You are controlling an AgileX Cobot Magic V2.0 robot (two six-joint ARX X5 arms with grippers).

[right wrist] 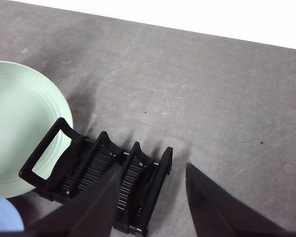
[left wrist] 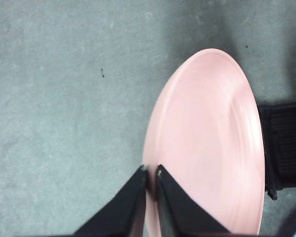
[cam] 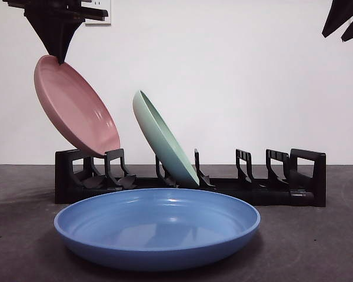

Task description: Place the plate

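We find the left pincer (left wrist: pixel 151 174) clenched on the pink plate's (cam: pixel 76 106) rim, holding it tilted above the rack's (cam: pixel 306 176) end slot. The right pincer (right wrist: pixel 150 197) waits released.

Left gripper (left wrist: pixel 151 173) high at one end of rack, pointing down, jaws pinched on top rim of pink plate (left wrist: pixel 212 143), plate tilted. Right gripper (right wrist: pixel 150 197) raised well above other end, jaws apart, holding nothing, waiting.
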